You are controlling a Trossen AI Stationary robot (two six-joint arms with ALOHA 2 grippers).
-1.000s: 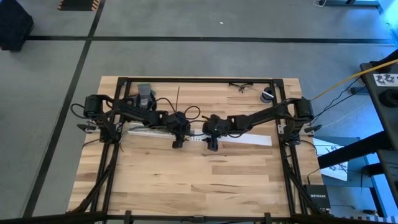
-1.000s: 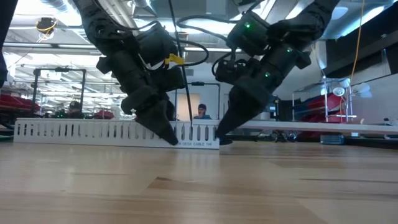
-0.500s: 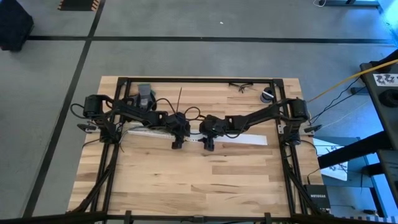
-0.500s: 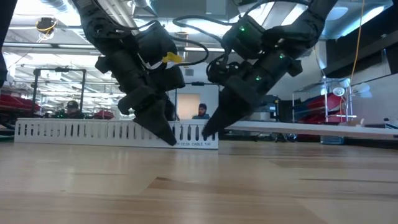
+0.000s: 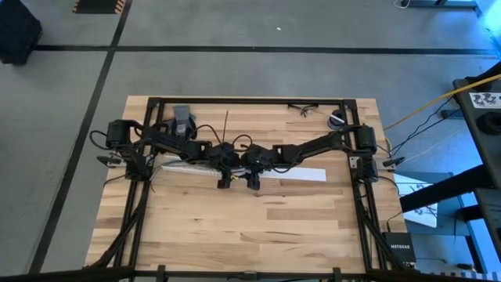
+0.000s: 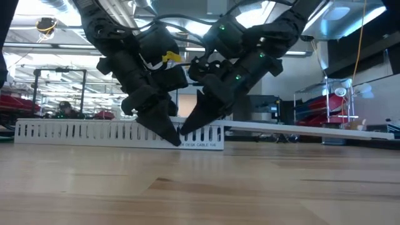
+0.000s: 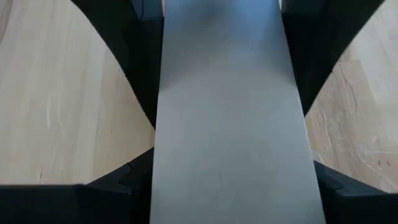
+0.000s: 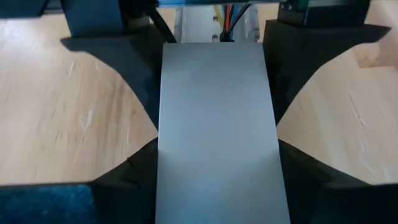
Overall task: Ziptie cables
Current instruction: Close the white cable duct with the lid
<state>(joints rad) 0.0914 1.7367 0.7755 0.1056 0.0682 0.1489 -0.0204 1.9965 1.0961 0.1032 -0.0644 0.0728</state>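
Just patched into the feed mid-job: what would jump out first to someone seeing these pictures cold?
Both end effectors meet at mid-table, the left end effector and the right end effector side by side. Each straddles the same long flat white strip, its fingers either side of it, as both wrist views show. Behind them lies the white slotted channel, running toward the left arm's side.

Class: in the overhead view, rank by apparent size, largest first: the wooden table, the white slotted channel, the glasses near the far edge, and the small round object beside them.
1. Wooden table.
2. White slotted channel, partly hidden under the arms.
3. and 4. Glasses and small round object: too close in apparent size to rank.
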